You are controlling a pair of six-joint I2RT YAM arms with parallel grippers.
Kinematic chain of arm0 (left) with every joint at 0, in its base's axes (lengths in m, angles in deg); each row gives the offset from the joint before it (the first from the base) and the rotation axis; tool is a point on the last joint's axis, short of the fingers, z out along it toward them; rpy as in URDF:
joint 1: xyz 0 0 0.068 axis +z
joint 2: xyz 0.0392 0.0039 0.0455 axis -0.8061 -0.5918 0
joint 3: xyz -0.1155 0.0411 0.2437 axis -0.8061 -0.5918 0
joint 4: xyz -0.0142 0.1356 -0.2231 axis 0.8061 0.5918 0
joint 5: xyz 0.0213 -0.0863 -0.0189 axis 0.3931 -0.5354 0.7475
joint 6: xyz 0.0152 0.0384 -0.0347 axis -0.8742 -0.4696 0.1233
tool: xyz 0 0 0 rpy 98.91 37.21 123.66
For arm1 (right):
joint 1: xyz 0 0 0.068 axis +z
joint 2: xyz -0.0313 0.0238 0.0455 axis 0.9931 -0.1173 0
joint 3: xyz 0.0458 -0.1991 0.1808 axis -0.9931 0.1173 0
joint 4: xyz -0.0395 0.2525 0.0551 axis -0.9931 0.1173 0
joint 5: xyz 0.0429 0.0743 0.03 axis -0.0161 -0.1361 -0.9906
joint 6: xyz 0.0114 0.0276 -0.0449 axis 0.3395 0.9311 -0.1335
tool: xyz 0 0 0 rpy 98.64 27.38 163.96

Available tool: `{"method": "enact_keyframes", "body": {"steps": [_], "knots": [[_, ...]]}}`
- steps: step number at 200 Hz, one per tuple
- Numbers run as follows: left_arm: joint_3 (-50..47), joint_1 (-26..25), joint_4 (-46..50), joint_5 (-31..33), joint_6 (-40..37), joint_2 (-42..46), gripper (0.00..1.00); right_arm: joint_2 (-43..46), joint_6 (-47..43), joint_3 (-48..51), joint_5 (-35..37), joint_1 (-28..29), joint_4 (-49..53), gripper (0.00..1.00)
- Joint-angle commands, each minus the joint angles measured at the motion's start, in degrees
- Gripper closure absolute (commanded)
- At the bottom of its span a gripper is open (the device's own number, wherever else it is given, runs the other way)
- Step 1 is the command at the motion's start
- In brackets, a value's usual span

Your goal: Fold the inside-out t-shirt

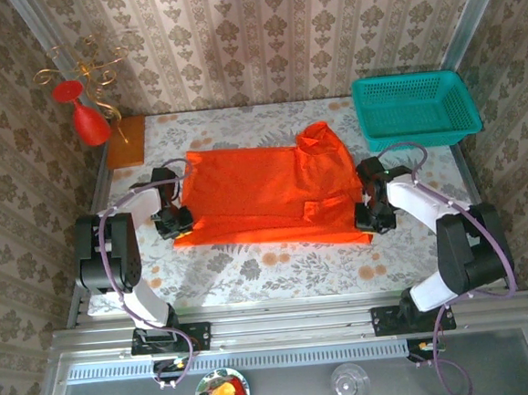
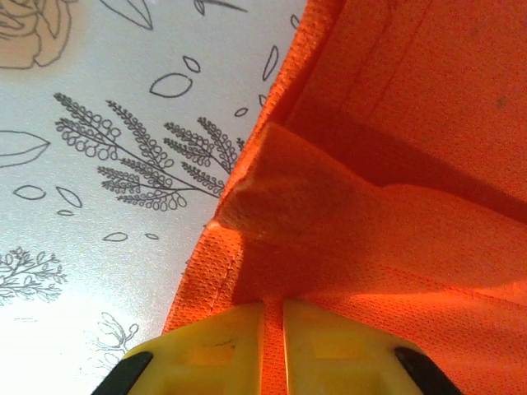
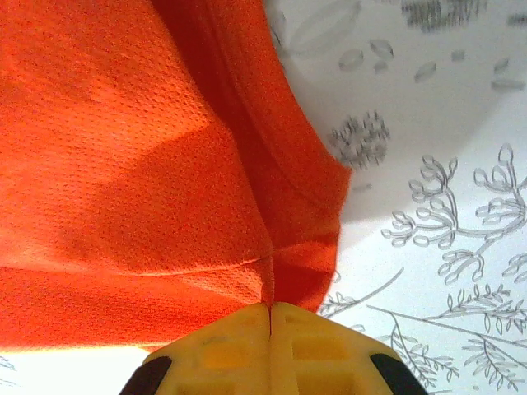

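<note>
Robot test cell dressed up as a home room, not a lived-in one. Damask wallpaper panels (image 1: 260,33) stood on three sides, beyond and outboard of both hands, framed by bare aluminium posts (image 1: 35,23). The counter (image 1: 278,265) under the left hand (image 1: 176,221) and right hand (image 1: 372,218) carried a floral print. Behind the hands, both arms were bolted to a metal rail (image 1: 292,321). Household props sat at the edges: a red goblet ornament (image 1: 89,124) with gold wire scrollwork (image 1: 98,69) and a wooden block (image 1: 125,140) beyond the left hand, and a teal basket (image 1: 415,137) beyond the right hand.
</note>
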Motion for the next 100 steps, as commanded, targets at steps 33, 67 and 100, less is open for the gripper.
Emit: {"method": "enact_keyframes", "body": {"steps": [33,67,100], "knots": [[-1.84,0.62,1.07,0.93,0.69,-0.23,0.84,0.27,5.54,4.08,3.57,0.05,1.49,1.0],[-2.18,0.2,0.98,-1.23,1.18,2.55,0.81,1.24,6.64,3.91,5.76,0.47,2.14,0.71],[-1.04,-1.55,2.04,-3.41,1.85,7.3,0.78,8.11,7.48,0.97,6.19,2.27,4.15,0.64]]}}
